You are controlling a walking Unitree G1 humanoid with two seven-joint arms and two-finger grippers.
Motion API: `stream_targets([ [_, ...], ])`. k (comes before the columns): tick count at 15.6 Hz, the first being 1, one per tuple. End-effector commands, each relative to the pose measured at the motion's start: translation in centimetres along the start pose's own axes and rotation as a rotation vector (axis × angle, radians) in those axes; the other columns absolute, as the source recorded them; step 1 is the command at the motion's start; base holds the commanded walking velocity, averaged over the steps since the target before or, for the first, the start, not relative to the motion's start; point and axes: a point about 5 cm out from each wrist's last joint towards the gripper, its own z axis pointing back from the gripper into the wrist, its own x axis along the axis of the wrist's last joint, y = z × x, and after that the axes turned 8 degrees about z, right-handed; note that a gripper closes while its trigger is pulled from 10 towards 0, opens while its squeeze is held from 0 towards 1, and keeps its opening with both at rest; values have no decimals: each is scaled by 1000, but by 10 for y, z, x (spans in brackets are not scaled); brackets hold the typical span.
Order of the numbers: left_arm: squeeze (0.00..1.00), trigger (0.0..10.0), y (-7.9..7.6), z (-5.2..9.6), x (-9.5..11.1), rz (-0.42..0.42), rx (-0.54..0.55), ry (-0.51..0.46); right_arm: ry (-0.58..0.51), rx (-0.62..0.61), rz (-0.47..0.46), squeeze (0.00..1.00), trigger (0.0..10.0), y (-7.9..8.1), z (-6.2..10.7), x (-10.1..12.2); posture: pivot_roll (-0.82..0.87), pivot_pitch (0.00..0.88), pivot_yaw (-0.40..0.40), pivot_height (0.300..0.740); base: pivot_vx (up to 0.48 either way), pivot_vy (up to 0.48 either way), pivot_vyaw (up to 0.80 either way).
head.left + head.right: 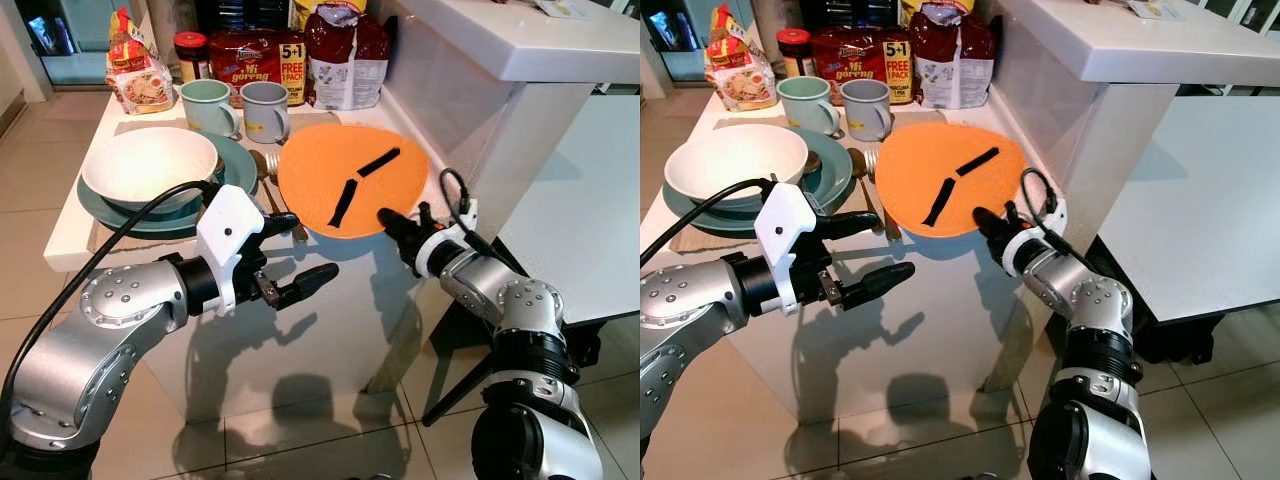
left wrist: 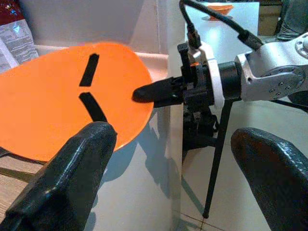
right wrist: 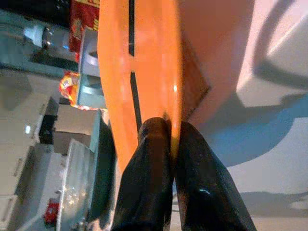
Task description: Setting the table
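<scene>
An orange plate (image 1: 350, 180) with two black strips on it lies at the counter's near right corner, its rim hanging over the edge. My right gripper (image 1: 388, 220) is shut on that near rim; in the right wrist view the two fingers (image 3: 154, 159) pinch the orange plate (image 3: 139, 72) edge-on. My left gripper (image 1: 300, 255) hovers open in front of the counter edge, left of the plate, with nothing between its fingers (image 2: 72, 173). A white bowl (image 1: 148, 165) sits on stacked teal plates (image 1: 235, 165) at the left. Two mugs (image 1: 240, 108) stand behind.
Cutlery (image 1: 268, 185) lies between the teal plates and the orange plate. Food packets (image 1: 300, 50) and a jar (image 1: 190, 52) line the back of the counter. A white wall block (image 1: 520, 60) rises at the right, with a white table (image 1: 590, 200) beyond it. Tiled floor lies below.
</scene>
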Motion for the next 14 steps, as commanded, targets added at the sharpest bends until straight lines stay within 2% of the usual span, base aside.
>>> stream_targets([
  [1, 0, 10000, -2, -1, 5, -17, -7, -7, -35, 33, -11, 0, 0, 7, 3, 8, 26, 0, -88, 740, 0, 0, 0],
  [4, 0, 10000, 1, 0, 8, -13, 25, -33, -90, 127, -28, 0, 0, 11, 19, 18, 24, 0, -85, 740, 0, 0, 0],
  [5, 0, 10000, 4, 0, 9, -13, 62, -51, -105, 184, -5, 0, 0, 13, 30, 21, 17, 0, -81, 740, 0, 0, 0],
  [6, 0, 10000, 5, 0, 10, -13, 74, -56, -109, 204, 5, 0, 0, 15, 34, 22, 15, 0, -80, 740, 0, 0, 0],
  [8, 0, 10000, 12, 1, 13, -16, 131, -87, -100, 252, 100, 0, 0, 17, 52, 23, 15, 0, -80, 740, 0, 0, 0],
  [10, 0, 10000, 23, 5, 22, -25, 221, -156, -118, 305, 178, 0, 0, 20, 76, 30, 1, 2, -68, 740, 0, 0, 0],
  [12, 0, 10000, 25, 13, 34, -32, 255, -250, -95, 362, 282, 0, 0, 26, 93, 28, -2, 5, -64, 740, 0, 0, 0],
  [13, 0, 10000, 25, 18, 35, -42, 266, -265, -83, 373, 347, 0, 0, 28, 99, 25, 1, 7, -66, 740, 0, 0, 0],
  [14, 0, 10000, 26, 27, 34, -49, 309, -274, -53, 399, 481, 0, 0, 33, 110, 19, 4, 10, -68, 740, 0, 0, 0],
])
